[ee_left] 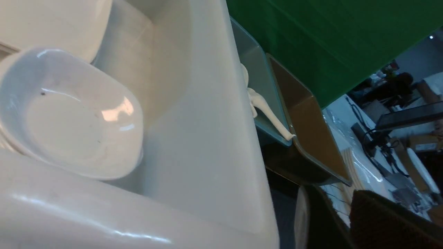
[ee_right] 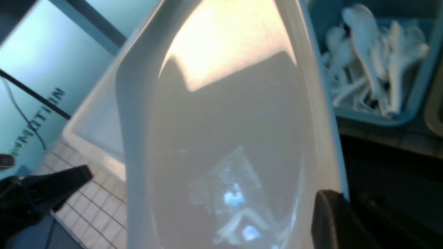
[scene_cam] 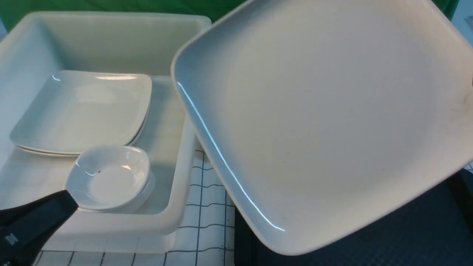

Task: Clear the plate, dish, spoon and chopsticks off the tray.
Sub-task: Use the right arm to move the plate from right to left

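1. Glare streaked the near rim of the large white square plate, which we saw hanging tilted in the air. Its face was turned toward the front camera and filled the right of that view.
2. We found the right gripper only in its own wrist view, where one black finger lay on the plate's rim. It was clamped on the plate, and its second finger showed just beyond the rim.
3. Below the plate, and apart from it, lay the black textured tray. The plate covered most of the tray, so we could not tell what else lay on it.
4. Just left of the tray we saw a checked cloth, and on it stood the white tub.
5. Inside that tub a stack of square plates sat at the far left. Nearer to us a small white dish topped a stack of like dishes.
6. The left gripper hung at the tub's near rim, just beside the dish stack; we could not tell whether it touched. Its two dark fingers stood a little apart with nothing between them.
7. Beside the white tub stood a teal tub holding white soup spoons, and next to that a brown tub.
8. A green backdrop closed the far side.
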Tool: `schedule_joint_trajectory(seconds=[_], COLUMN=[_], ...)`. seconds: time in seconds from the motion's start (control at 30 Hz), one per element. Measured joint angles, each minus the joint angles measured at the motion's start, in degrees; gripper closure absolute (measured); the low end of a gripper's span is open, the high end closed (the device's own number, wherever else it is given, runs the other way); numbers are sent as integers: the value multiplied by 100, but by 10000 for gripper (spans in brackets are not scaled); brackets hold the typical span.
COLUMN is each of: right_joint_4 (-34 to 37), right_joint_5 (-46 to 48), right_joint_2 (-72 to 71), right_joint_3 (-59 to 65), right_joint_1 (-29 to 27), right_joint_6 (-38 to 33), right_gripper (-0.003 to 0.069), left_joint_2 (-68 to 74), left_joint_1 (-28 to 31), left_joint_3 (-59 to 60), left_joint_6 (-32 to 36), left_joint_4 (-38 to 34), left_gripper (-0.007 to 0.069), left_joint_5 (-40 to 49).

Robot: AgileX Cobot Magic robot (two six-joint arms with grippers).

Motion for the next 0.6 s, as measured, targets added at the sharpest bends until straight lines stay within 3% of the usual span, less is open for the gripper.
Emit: schedule_joint_trajectory(seconds=[0.17, 0.33, 0.37, 0.6], right_joint_4=[267, 267, 267, 389], right_joint_5=[11, 11, 11, 11], right_joint_2=[-19, -19, -19, -19], right_joint_3=[-29, -29, -29, -29], right_joint_1=[0, 0, 0, 0], right_joint_6=[-114, -118, -118, -118], right_gripper=[583, 583, 583, 583], left_joint_2=[11, 240, 440, 1464], left_joint_1=[0, 0, 0, 0], left_joint_3=[0, 0, 0, 0], left_joint_6=[256, 1189, 1684, 3118], left_joint_4=[-878, -1985, -2470, -3862], left_gripper=[211, 53, 10, -38], left_joint_5=[35, 251, 467, 1262])
